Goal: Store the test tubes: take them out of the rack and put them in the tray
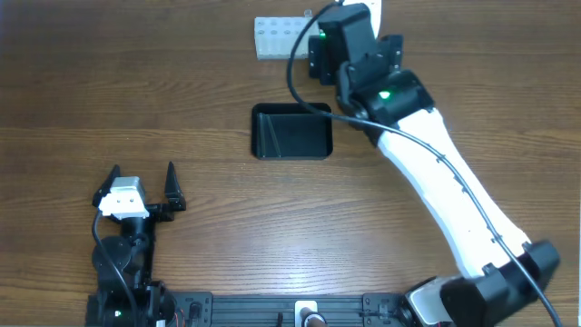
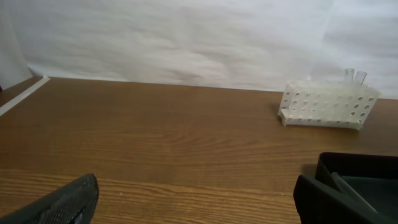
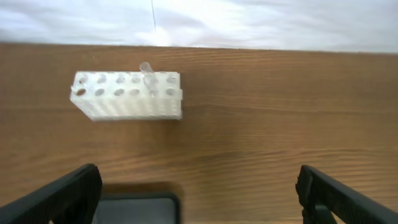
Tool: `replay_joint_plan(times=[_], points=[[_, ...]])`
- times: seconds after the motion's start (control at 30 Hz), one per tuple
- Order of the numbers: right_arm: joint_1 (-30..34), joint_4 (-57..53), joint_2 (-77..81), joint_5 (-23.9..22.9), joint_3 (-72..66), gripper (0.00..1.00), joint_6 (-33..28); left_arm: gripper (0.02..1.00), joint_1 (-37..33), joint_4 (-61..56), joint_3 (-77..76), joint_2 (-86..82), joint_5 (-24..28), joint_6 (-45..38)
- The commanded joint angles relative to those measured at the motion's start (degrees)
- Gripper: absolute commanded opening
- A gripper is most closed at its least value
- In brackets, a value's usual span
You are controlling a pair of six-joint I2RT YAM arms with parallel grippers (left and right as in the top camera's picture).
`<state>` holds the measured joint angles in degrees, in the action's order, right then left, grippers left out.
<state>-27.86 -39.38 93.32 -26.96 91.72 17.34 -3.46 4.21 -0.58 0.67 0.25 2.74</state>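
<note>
The right end effector point(image 3: 199, 190) sat closest to us, its two dark fingers point(image 3: 65, 196) spread wide apart with nothing between them. Just below it we saw the far rim of the black tray point(image 3: 140, 198). Farther ahead of it on the wooden worktop point(image 1: 136, 91) stood the white rack point(image 3: 127, 95). A clear test tube point(image 3: 147, 71) rose upright from a hole near one end of the rack.

The left end effector point(image 2: 196, 186) hung low over the worktop close to its own base. Its fingers point(image 2: 68, 202) were likewise apart and held nothing. From there the tray point(image 2: 364, 163) lay ahead and off to the right, near but not touching. The rack point(image 2: 326, 104) stood well beyond the tray, by the far wall, with two test tubes point(image 2: 349, 75) standing side by side in its far end.

From above, the tray point(image 1: 290, 132) lay between the left end effector point(image 1: 142, 173) and the rack point(image 1: 277, 36). A test tube rested inside the tray.
</note>
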Motion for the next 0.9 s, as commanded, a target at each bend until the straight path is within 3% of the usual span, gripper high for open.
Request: replay_joint_plan(times=[0.03,0.33,0.53,0.9], points=[[-1.0,4.0,4.4,-3.7,1.6,0.991,3.1,0.998,-0.2,0.2,0.2,-0.3,0.8,-0.6],[-1.0,14.9,15.1,-4.7,1.6,0.991,-0.6,0.998,-0.2,0.2,0.2,-0.3,0.8,-0.6],[-0.6,25.3,22.3,-4.7,1.6,0.993,-6.1,0.996,-0.2,0.2,0.2,-0.3,0.8,-0.6],[1.3,38.2,29.3,-6.1,1.6,0.945,-6.3,1.0,-0.2,0.2,0.2,-0.3,0.8,-0.6]])
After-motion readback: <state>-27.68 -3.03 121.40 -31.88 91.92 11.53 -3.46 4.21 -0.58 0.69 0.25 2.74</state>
